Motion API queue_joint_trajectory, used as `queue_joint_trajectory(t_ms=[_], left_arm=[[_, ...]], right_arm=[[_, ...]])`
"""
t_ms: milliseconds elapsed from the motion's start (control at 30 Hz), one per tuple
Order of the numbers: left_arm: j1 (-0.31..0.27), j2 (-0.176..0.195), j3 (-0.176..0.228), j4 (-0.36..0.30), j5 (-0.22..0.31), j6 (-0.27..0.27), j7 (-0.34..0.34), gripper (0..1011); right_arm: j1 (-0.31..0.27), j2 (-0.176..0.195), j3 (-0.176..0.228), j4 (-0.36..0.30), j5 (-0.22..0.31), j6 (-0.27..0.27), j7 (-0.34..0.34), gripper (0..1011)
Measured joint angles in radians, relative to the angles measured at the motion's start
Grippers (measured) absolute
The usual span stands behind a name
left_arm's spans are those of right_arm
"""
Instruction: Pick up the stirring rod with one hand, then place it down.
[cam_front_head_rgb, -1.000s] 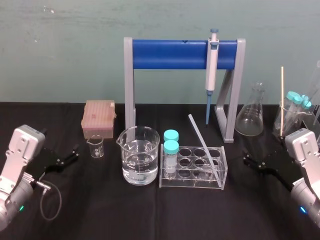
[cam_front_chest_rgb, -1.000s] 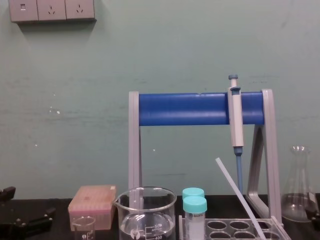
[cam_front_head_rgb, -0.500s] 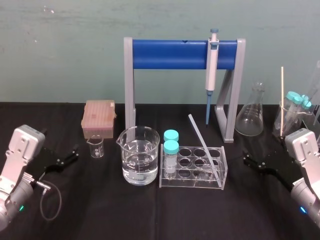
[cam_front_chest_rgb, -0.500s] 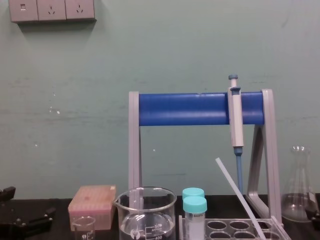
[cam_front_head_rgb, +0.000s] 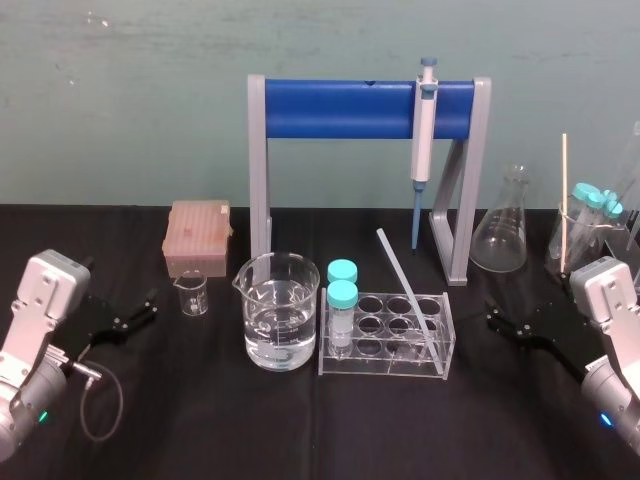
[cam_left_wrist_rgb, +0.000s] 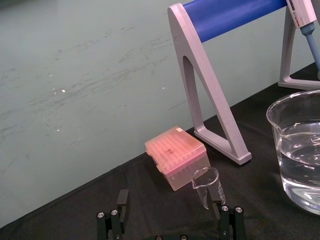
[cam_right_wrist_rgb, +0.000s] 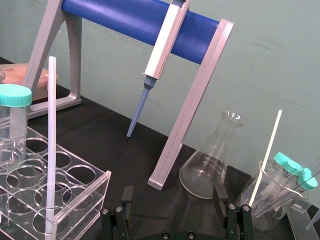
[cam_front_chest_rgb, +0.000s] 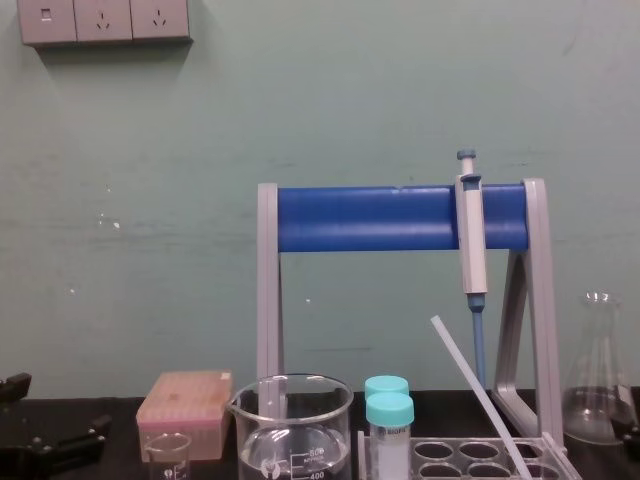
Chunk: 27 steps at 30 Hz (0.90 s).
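Black cloth covers the bench (cam_front_head_rgb: 300, 420). Nearest, by the left edge, the left gripper (cam_front_head_rgb: 150, 304) hovers low over the cloth, its two black fingers spread and holding nothing. By the right edge the right gripper (cam_front_head_rgb: 491, 310) hovers low in the same way, fingers spread apart and empty, pointing in toward the middle. Between them, at the bench's middle, stands a clear plastic rack (cam_front_head_rgb: 390, 340). The rod (cam_front_head_rgb: 405, 283), a thin whitish glass stick, stands tilted in a well at the rack's right end, its top leaning left and away; neither gripper touches it, and the right gripper is the nearer of the two. Two tubes (cam_front_head_rgb: 342, 298) with teal caps stand upright in the rack's left end. Just left of the rack, a glass beaker (cam_front_head_rgb: 280, 312) holds clear liquid. Farther left and a little back is a small beaker (cam_front_head_rgb: 190, 296), with a pink tip box (cam_front_head_rgb: 198, 236) just behind it. Toward the far edge, a grey stand (cam_front_head_rgb: 262, 160) with a blue crossbar spans the middle, and a grey-and-blue pipette (cam_front_head_rgb: 424, 130) hangs from the bar's right end, tip pointing down. Right of the stand, near the far right corner, sits a conical glass flask (cam_front_head_rgb: 503, 236).
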Motion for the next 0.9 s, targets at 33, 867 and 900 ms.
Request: queue_joint_trajectory(t_ms=[33, 867, 900], left_arm=[[0.0, 0.0, 0.0, 0.0, 0.0, 0.0, 0.0, 1000], [0.0, 0.0, 0.0, 0.0, 0.0, 0.0, 0.0, 1000], [0.0, 0.0, 0.0, 0.0, 0.0, 0.0, 0.0, 1000]], right_arm=[[0.0, 0.0, 0.0, 0.0, 0.0, 0.0, 0.0, 1000], [0.0, 0.0, 0.0, 0.0, 0.0, 0.0, 0.0, 1000], [0.0, 0.0, 0.0, 0.0, 0.0, 0.0, 0.0, 1000]])
